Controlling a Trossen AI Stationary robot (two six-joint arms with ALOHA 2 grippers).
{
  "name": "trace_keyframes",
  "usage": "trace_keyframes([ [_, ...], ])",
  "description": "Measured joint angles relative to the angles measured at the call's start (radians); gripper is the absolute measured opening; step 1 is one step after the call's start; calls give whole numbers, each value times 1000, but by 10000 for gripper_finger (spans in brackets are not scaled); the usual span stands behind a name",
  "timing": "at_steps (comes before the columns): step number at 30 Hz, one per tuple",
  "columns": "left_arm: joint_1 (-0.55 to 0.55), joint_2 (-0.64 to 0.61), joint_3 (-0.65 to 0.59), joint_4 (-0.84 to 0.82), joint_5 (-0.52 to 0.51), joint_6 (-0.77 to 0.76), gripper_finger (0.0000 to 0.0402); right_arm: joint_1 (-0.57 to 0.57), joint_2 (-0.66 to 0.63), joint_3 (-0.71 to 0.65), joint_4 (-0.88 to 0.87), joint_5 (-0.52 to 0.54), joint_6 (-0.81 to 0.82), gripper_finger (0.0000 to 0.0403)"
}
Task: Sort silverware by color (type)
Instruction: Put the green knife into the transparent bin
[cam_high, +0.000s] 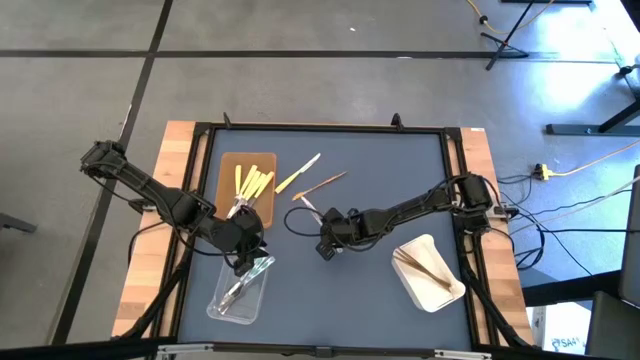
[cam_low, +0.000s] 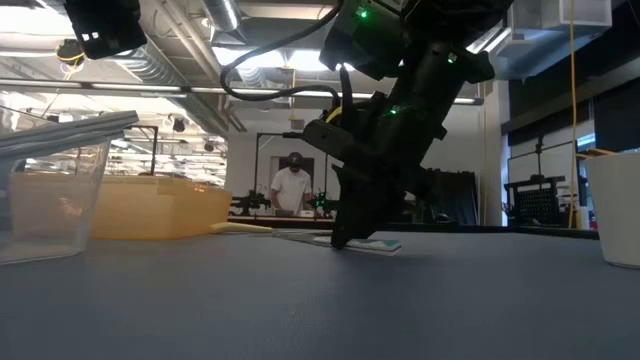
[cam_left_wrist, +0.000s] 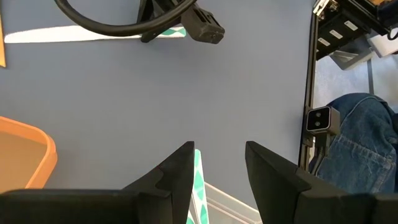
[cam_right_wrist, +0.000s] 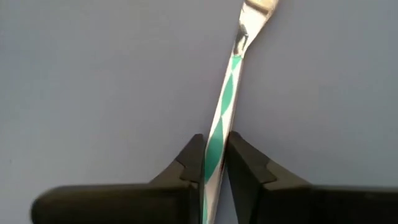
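My right gripper (cam_right_wrist: 216, 163) stands mid-table (cam_high: 325, 245), slightly open around a silvery utensil with a green diamond pattern (cam_right_wrist: 227, 93). My left gripper (cam_left_wrist: 219, 167) hangs open over the far end of a clear tray (cam_high: 238, 292) that holds silvery utensils. One patterned utensil (cam_left_wrist: 198, 180) shows right beside one of its fingers. Yellow utensils (cam_high: 252, 184) lie in a brown tray (cam_high: 232, 163), and wooden ones (cam_high: 418, 264) lie in a white tray (cam_high: 440, 292). A yellow utensil (cam_high: 298, 173), a wooden one (cam_high: 321, 185) and a silvery one (cam_high: 304, 205) lie loose on the mat. My right gripper has the patterned handle (cam_right_wrist: 214, 146) of the silvery utensil between its two fingers, which lie across it. The fingers come steeply from above, slanting in from the table's right. The utensil's far end (cam_low: 385, 246) lies low on the mat. Whether my left gripper touches the utensil beside its finger I cannot tell.
Free mat lies between the two grippers and along the table's near edge. A black frame (cam_high: 458, 170) rims the mat. A person stands far behind the table (cam_low: 293, 185), and someone in jeans (cam_left_wrist: 364, 140) is beside the table's edge.
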Motion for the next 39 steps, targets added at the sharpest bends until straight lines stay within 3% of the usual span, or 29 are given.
trace_keyframes([
  [9, 0, 0, 0, 0, 0, 0, 137, 0, 0, 0, -12, -7, -17, 39],
  [25, 0, 0, 0, 0, 0, 0, 137, -1, -8, -2, -10, -31, -195, 38],
  [32, 0, 0, 0, 1, 0, 0, 137, 0, -45, -7, -34, -41, -246, 8],
  [39, 0, 0, 0, 1, 0, 0, 137, 0, -50, -5, -63, -59, -251, 6],
])
